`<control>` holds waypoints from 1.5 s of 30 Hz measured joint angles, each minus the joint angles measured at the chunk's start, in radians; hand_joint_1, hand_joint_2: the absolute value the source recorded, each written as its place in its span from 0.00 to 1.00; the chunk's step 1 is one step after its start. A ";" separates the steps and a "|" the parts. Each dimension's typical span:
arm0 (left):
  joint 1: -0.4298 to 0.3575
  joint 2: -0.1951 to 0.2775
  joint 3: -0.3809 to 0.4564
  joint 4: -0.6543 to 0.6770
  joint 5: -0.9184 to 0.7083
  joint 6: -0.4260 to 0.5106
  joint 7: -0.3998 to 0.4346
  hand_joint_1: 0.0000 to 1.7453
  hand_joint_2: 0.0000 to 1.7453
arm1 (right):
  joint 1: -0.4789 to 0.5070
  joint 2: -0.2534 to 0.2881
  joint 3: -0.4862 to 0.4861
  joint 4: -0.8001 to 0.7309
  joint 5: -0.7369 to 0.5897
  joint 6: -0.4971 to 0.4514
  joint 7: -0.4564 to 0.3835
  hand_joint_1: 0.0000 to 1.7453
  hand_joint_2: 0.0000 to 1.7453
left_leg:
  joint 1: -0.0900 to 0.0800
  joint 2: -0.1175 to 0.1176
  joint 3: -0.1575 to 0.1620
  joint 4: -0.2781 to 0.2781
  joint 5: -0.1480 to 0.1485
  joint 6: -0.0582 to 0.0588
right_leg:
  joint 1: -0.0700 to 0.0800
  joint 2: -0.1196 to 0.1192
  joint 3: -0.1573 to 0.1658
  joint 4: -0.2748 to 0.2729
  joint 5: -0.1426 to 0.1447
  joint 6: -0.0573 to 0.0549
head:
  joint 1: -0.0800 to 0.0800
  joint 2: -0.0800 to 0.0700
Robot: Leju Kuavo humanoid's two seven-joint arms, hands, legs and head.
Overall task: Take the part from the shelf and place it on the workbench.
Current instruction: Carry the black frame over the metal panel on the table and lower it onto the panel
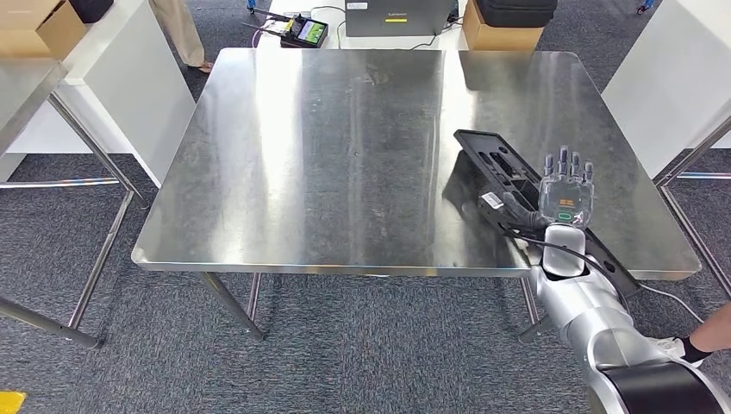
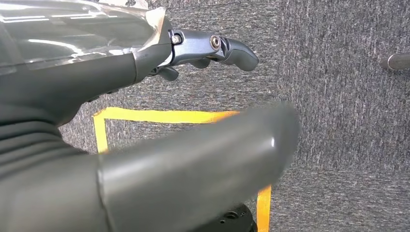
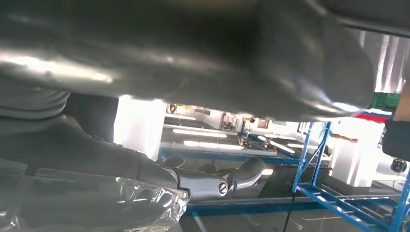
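The long black part point(image 1: 496, 164) slants over the right side of the steel workbench point(image 1: 345, 155). Its far end is lifted, with a dark reflection under it, and its near end reaches past the table's front edge. My right hand point(image 1: 566, 194) lies over the part's middle with the back of the hand up and fingers pointing forward, not holding it. In the right wrist view the fingers point(image 3: 217, 181) show slightly bent against a room with blue shelving. My left hand point(image 2: 145, 63) hangs over grey carpet, holding nothing, fingers loosely bent.
A second steel table point(image 1: 26, 86) stands at the left and white panels point(image 1: 672, 78) at the right. A cardboard box point(image 1: 496, 34) and devices sit behind the workbench. A person's foot point(image 1: 694, 347) is near my right arm. Yellow tape point(image 2: 159, 116) marks the floor.
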State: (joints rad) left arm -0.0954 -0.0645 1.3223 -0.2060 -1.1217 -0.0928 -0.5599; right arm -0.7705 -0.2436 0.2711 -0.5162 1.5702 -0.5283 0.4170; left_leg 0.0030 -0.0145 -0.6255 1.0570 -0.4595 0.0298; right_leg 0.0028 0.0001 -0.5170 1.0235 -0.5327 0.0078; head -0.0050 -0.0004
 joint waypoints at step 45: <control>0.001 0.003 0.002 0.000 0.021 0.034 0.005 0.00 0.00 | 0.556 0.292 -0.060 -1.240 -1.933 0.594 -1.045 0.00 0.00 | 0.000 -0.001 0.001 -0.003 -0.001 -0.001 | 0.001 -0.002 0.000 0.000 -0.002 -0.001 | 0.000 0.000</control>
State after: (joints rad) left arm -0.0945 -0.0610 1.3243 -0.2060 -1.1007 -0.0589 -0.5547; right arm -0.2146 0.0484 0.2109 -1.7567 -0.3631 0.0653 -0.6282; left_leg 0.0033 -0.0155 -0.6246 1.0544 -0.4604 0.0283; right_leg 0.0033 -0.0020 -0.5170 1.0232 -0.5344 0.0064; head -0.0049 -0.0004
